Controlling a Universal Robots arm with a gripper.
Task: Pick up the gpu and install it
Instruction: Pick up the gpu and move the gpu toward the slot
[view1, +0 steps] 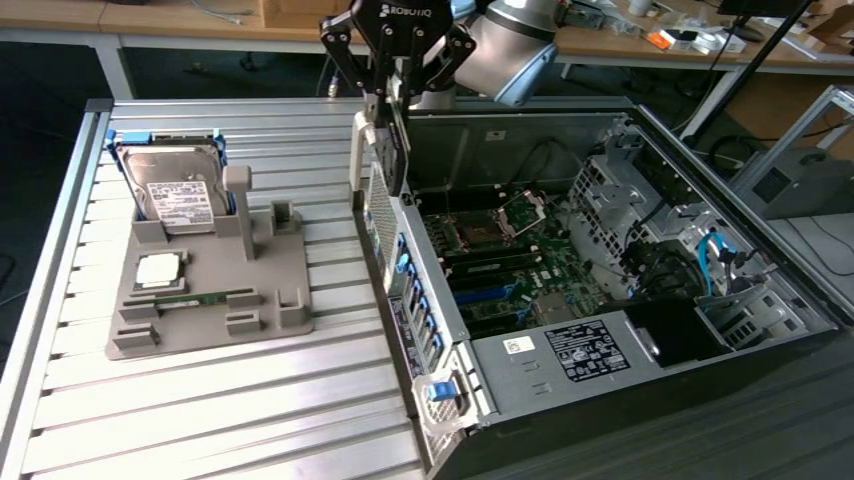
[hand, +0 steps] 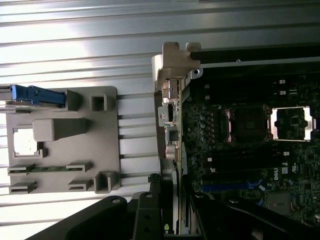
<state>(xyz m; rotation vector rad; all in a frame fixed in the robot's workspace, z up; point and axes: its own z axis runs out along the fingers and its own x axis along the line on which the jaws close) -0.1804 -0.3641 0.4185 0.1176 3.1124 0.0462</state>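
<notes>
The gpu (view1: 383, 160) hangs on edge from my gripper (view1: 394, 98), its silver bracket toward the exterior view's left. The gripper is shut on the card's upper edge and holds it just above the left wall of the open computer case (view1: 400, 290), at the case's far end. In the wrist view the gpu (hand: 171, 100) runs edge-on away from the gripper (hand: 173, 202), with the bracket end over the case rim beside the motherboard (hand: 250, 150). The black fingers (hand: 147, 212) press on either side of it.
On the slatted table (view1: 200, 400) a grey holder (view1: 227, 310) carries a hard drive (view1: 174, 190), a processor chip (view1: 158, 268) and a memory stick (view1: 200, 297). Inside the case lie the motherboard (view1: 507, 260), cables and a power supply (view1: 574, 350).
</notes>
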